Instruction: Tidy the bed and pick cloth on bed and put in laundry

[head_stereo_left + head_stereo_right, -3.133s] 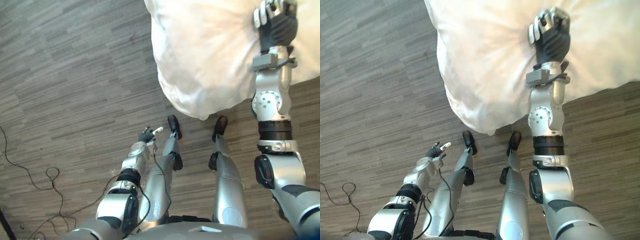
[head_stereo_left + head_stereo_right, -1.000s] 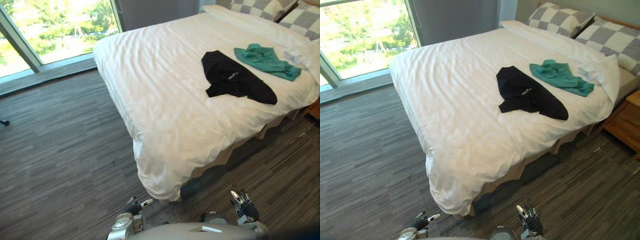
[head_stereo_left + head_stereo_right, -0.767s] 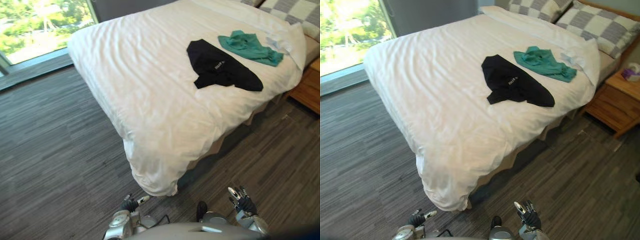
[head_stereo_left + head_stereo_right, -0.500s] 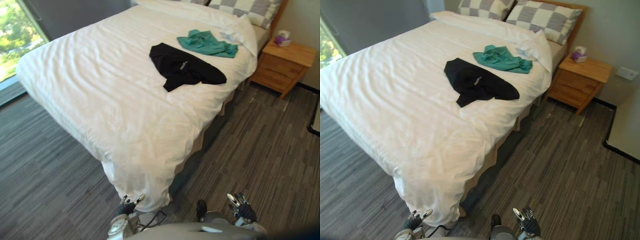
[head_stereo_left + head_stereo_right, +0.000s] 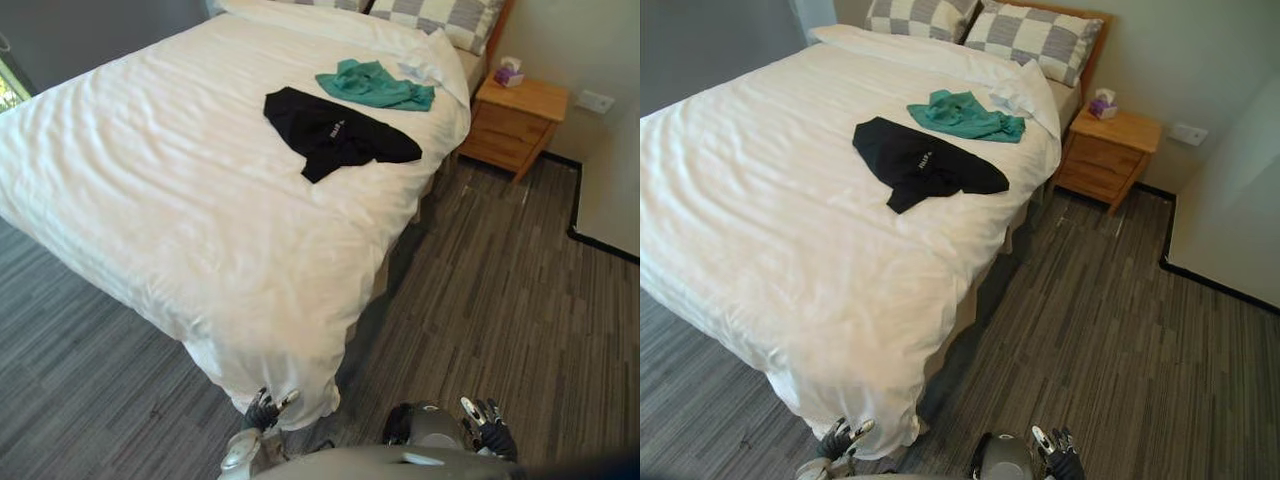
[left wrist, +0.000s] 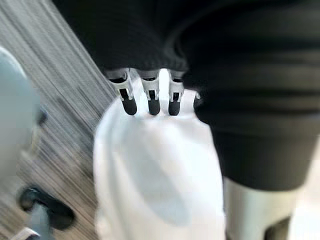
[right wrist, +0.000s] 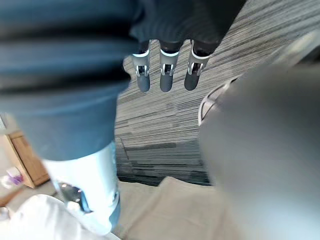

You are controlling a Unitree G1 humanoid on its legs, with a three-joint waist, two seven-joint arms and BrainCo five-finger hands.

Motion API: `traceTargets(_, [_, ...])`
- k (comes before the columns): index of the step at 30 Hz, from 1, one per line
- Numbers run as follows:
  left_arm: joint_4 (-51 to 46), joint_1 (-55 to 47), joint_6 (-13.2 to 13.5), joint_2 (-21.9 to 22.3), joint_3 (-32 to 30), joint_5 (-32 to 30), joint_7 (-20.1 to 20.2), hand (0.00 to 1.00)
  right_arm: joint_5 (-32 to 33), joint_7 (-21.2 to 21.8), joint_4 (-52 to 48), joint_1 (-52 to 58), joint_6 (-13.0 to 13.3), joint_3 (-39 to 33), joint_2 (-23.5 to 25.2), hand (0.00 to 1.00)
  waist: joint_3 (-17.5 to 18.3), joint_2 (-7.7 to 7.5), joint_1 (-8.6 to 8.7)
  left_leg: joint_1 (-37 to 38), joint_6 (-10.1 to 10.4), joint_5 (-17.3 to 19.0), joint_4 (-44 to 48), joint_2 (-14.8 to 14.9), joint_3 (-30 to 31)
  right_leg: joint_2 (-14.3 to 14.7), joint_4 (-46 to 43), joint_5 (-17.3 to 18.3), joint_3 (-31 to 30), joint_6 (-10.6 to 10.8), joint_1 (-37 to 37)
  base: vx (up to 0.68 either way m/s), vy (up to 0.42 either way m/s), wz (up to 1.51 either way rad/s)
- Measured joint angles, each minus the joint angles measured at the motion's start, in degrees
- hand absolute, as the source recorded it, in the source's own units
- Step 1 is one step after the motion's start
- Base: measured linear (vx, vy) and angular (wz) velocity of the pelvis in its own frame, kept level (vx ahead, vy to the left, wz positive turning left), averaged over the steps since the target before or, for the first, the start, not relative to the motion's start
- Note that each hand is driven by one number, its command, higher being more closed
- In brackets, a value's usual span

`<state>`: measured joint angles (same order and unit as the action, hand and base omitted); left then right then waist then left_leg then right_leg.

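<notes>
Hanging low with fingers apparently relaxed and empty, the left hand and right hand sat well apart from the crumpled black cloth and teal cloth lying on the white-covered bed, so walking closer before reaching seemed wise.

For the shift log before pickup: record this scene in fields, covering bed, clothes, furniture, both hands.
bed: white duvet spread flat
black garment: on the duvet, mid-bed
teal garment: on the duvet, between black garment and pillows
pillows: checked, at the headboard
nightstand: wooden, by the bed head, tissue box on top
left hand: low by the bed corner, fingers straight, empty
right hand: low over the floor, fingers straight, empty
</notes>
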<state>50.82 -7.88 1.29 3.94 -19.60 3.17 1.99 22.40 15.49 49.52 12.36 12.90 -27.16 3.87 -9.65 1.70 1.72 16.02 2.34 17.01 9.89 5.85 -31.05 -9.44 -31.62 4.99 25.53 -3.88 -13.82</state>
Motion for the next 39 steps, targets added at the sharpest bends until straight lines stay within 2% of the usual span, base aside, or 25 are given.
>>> traceTargets(1, [0.4, -0.7, -0.6, 0.5, -1.1, 0.1, -0.1, 0.00, -0.3, 0.0, 0.0, -1.4, 0.0, 0.0, -0.6, 0.00, 0.4, 1.89, -0.90, -0.6, -2.6, -1.8, -0.4, 1.7, -0.3, 3.7, 6.2, -1.2, -2.8, 0.0, 1.3, 0.03, -0.193, -1.17])
traceTargets(2, [0.3, -0.5, -0.7, 0.6, -0.6, 0.2, -0.5, 0.00, 0.0, -0.1, -0.7, -2.0, 0.0, -0.9, -0.6, 0.00, 0.1, 1.54, -0.34, -0.6, -1.8, -2.8, -0.1, 1.5, 0.4, 0.2, -4.1, 4.5, -0.4, -0.7, 1.4, 0.06, -0.206, -0.85])
traceTargets(3, [0.3, -0.4, -0.7, 0.6, -0.5, 0.1, -0.5, 0.00, 0.0, -0.2, -0.7, -2.0, 0.0, -1.0, -0.6, 0.00, 0.0, 1.47, -0.31, -0.6, -1.7, -2.8, -0.1, 1.5, 0.4, -0.1, -4.8, 4.9, -0.4, -0.7, 1.5, 0.09, -0.227, -0.18])
traceTargets(4, [0.2, 0.5, -0.4, -1.5, 1.2, 0.1, -0.8, 0.00, -0.1, -0.8, 1.2, -1.1, -0.3, -0.9, -0.3, 0.00, -1.1, -1.92, 0.32, 0.5, -1.6, -2.8, 1.3, -1.1, 0.4, -4.2, -8.0, 9.7, 0.6, 1.5, 4.4, 0.05, -0.199, -0.39])
traceTargets(5, [2.1, 0.9, -0.7, -2.8, 1.0, 0.0, -1.2, 0.00, -0.3, -1.4, 1.7, -1.4, -1.2, 0.6, -0.6, 0.00, -1.1, -2.09, -0.71, -1.1, -1.9, -2.7, 4.6, 0.2, 0.4, -1.8, -2.2, 10.0, 0.4, 0.7, 7.4, 0.01, -0.208, -0.58])
traceTargets(6, [2.6, 0.9, -0.8, -3.2, 1.1, 0.1, -1.3, 0.00, -0.5, -2.1, 1.9, -2.1, -1.5, 1.1, -0.5, 0.00, -0.9, -2.38, -1.14, -1.9, -1.7, -1.6, 5.2, -0.1, 1.8, -0.1, 3.1, 10.0, -1.4, 0.6, 9.2, -0.10, -0.194, -0.94])
traceTargets(7, [2.7, 1.2, -0.8, -3.7, 1.7, 0.0, -1.8, 0.00, -0.8, -3.0, 3.5, -4.3, -2.2, 1.4, -0.9, 0.00, -0.7, -2.47, -1.49, -3.5, -1.8, -0.5, 1.7, -2.8, 6.1, 2.7, 13.4, 7.8, -4.3, 0.9, 12.6, -0.12, -0.128, -0.90])
traceTargets(8, [2.7, 1.0, -0.8, -3.7, 2.3, 0.0, -2.1, 0.00, -1.1, -3.9, 5.1, -6.1, -2.8, 1.8, -1.6, 0.00, -0.5, -1.35, -1.44, -4.9, -2.1, -2.2, -1.4, -3.1, 8.2, 4.6, 18.4, 3.5, -4.5, 1.3, 13.6, -0.15, -0.125, -0.92])
traceTargets(9, [2.7, 1.0, -0.8, -3.9, 3.1, -0.2, -2.2, 0.00, -1.2, -4.9, 5.4, -7.6, -3.5, 2.9, -1.7, 0.00, -0.5, -1.35, -1.40, -6.6, -2.1, -5.2, -2.9, -3.2, 8.0, 5.8, 22.7, 1.6, -4.4, 1.5, 14.9, -0.13, -0.091, -0.66])
traceTargets(10, [2.7, 1.0, -0.9, -4.5, 4.0, -0.5, -2.3, 0.00, -1.3, -5.9, 5.3, -8.8, -4.1, 4.1, -1.8, 0.00, -0.4, -0.58, -1.41, -8.2, -1.7, -8.5, -3.4, -2.0, 8.1, 7.7, 26.7, 0.2, -4.2, 1.3, 16.3, -0.15, -0.073, -0.29])
traceTargets(12, [2.6, 0.7, -0.9, -5.3, 5.1, -0.5, -2.3, 0.00, -1.3, -8.0, 5.4, -9.2, -5.9, 5.5, -1.7, 0.00, 0.2, -0.86, -1.78, -7.5, -1.5, -7.9, -4.1, -0.9, 7.9, 8.9, 32.0, -0.2, -1.4, 1.8, 19.1, -0.09, -0.025, 0.06])
traceTargets(14, [1.7, 1.3, -1.0, -5.7, 6.0, -0.4, -2.3, 0.00, -1.3, -9.4, 5.3, -9.7, -7.1, 6.7, -1.6, 0.00, 0.2, -1.44, -3.11, -8.1, -1.5, -8.0, -4.4, -0.3, 6.7, 9.1, 36.3, -1.7, 2.3, 3.0, 20.9, -0.06, 0.009, -0.14])
traceTargets(15, [1.1, 1.6, -0.9, -6.0, 6.1, -0.4, -2.3, 0.00, -1.4, -10.3, 5.3, -10.4, -8.5, 8.0, -1.6, 0.00, 0.0, -1.67, -4.62, -8.8, -1.4, -7.9, -4.0, -0.1, 5.4, 9.1, 37.6, -3.8, 2.9, 3.4, 21.0, -0.07, 0.025, -0.36])
traceTargets(17, [1.3, 1.5, -1.0, -6.4, 6.2, -0.4, -2.2, 0.00, -1.4, -11.4, 5.3, -11.8, -9.8, 9.3, -1.7, 0.00, -0.3, -1.54, -4.66, -8.5, -1.2, -7.8, -3.7, 0.0, 4.5, 9.0, 37.6, -5.0, 3.1, 3.1, 21.0, -0.05, 0.041, -0.33])
traceTargets(21, [2.7, 1.3, -0.9, -6.3, 6.2, -0.3, -2.0, 0.00, -1.4, -13.9, 5.7, -12.1, -12.2, 10.2, -2.3, 0.00, -0.7, -0.31, -4.35, -7.7, -0.2, -7.1, -1.5, 0.7, 3.7, 9.4, 37.6, -5.3, 1.5, 2.4, 20.9, 0.01, 0.028, -0.27])
traceTargets(26, [4.9, -0.2, -0.7, -5.8, 6.3, 0.6, -0.3, 0.00, -4.7, -16.1, 11.0, -13.1, -15.7, 12.1, -5.9, 0.00, -0.6, 1.39, -5.53, -10.1, -1.0, -7.8, 6.1, -1.0, 16.2, 9.1, 37.6, -5.3, -5.7, 2.3, 20.0, 0.06, 0.017, -0.67])
traceTargets(29, [6.4, 0.3, -0.8, -6.4, 8.0, 0.7, -0.1, 0.00, -4.5, -18.0, 11.2, -12.5, -16.0, 12.0, -6.7, 0.00, -0.2, 1.99, -4.61, -7.1, -0.5, -8.1, 1.6, -1.4, 17.6, 9.3, 37.6, -6.1, -6.4, 2.9, 20.3, 0.12, 0.093, -0.27])
traceTargets(32, [7.4, 1.5, -1.2, -6.9, 8.4, 0.7, 0.1, 0.00, -2.7, -19.2, 11.4, -12.4, -16.3, 11.8, -6.8, 0.00, 0.0, 2.06, -4.13, -5.7, -0.5, -8.1, -2.2, -1.5, 19.2, 9.6, 37.6, -7.1, -5.7, 2.2, 20.4, 0.11, 0.123, 0.10])
traceTargets(34, [7.8, 1.7, -1.1, -6.9, 8.4, 0.7, 0.2, 0.00, -1.0, -19.9, 12.2, -12.4, -16.3, 11.9, -6.7, 0.00, 0.0, 1.69, -4.33, -4.5, -0.5, -8.1, -3.6, -1.6, 19.7, 9.5, 37.6, -7.4, -5.7, 2.5, 20.9, 0.05, 0.105, 0.02])
traceTargets(35, [9.0, 1.6, -5.9, -8.6, 9.3, -0.3, 0.0, 0.00, 5.4, -23.1, 13.8, -13.7, -17.5, 14.5, -6.5, 0.00, 2.0, 0.06, -2.56, -2.8, 0.1, -4.2, -4.6, -2.0, 22.2, 9.2, 37.6, -9.0, -6.0, 3.4, 21.1, 0.02, 0.054, -0.01])
traceTargets(39, [9.0, 1.6, -5.9, -8.6, 9.2, -0.3, 0.0, 0.00, 5.4, -23.1, 13.9, -13.4, -17.5, 14.4, -6.6, 0.00, 2.0, 0.04, -2.50, -2.8, 0.1, -4.2, -4.6, -2.0, 22.2, 9.2, 37.6, -9.0, -6.0, 3.4, 21.2, 0.00, 0.000, 0.00])
